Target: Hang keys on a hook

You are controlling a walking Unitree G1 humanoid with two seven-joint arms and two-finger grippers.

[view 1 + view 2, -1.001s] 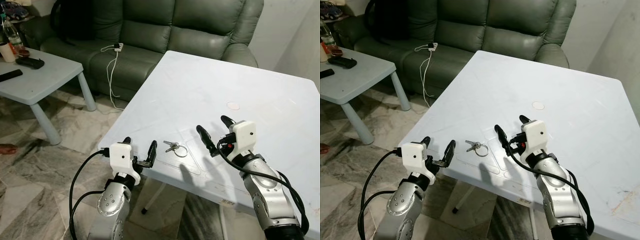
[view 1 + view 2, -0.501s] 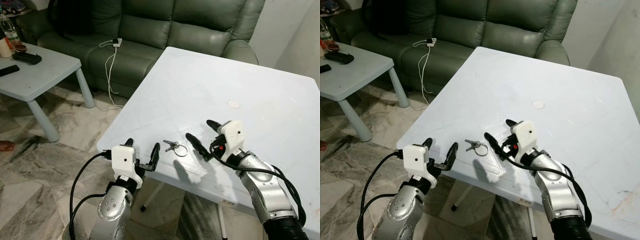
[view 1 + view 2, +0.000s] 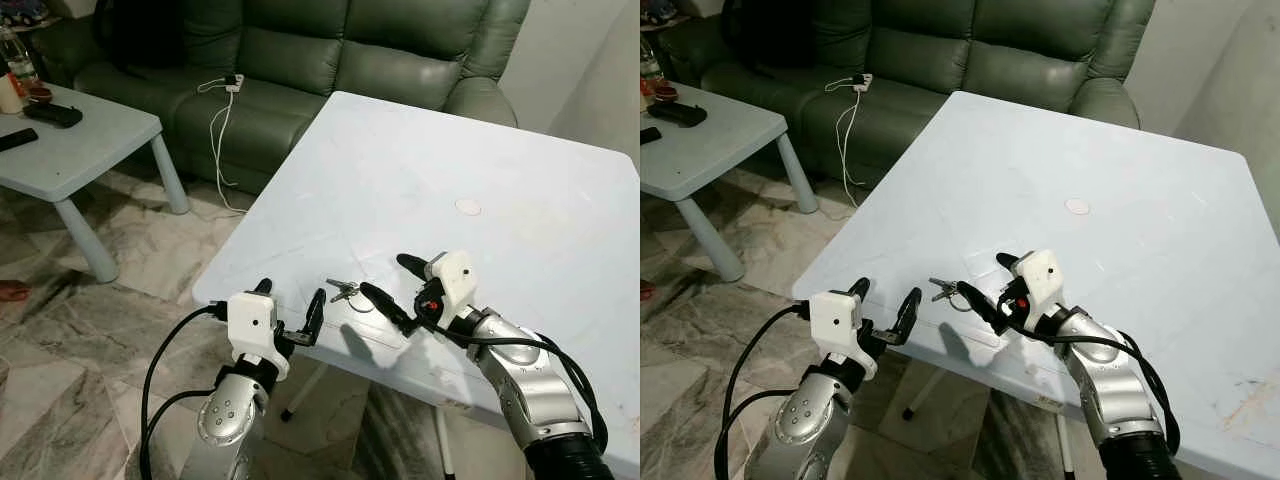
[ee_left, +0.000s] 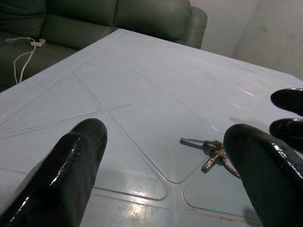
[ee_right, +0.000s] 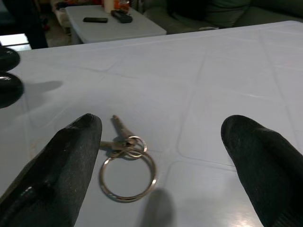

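A small bunch of keys on a metal ring (image 3: 347, 293) lies flat on the pale blue table (image 3: 430, 170), close to its near-left edge. My right gripper (image 3: 385, 276) is open and low over the table, its fingers on either side of the keys' right end without touching them. In the right wrist view the keys (image 5: 124, 144) lie between the two open fingers (image 5: 71, 156). My left gripper (image 3: 291, 291) is open at the table's edge, just left of the keys, which the left wrist view shows ahead as keys (image 4: 210, 150).
A small white disc (image 3: 467, 207) lies further back on the table. A green sofa (image 3: 300, 50) with a white charger cable (image 3: 225, 100) stands behind. A low table (image 3: 70, 130) with remotes and bottles is at the left, on a marble floor (image 3: 60, 380).
My right gripper has moved left and down across the table until its open fingers reach the keys. The left gripper has stayed at the table's edge.
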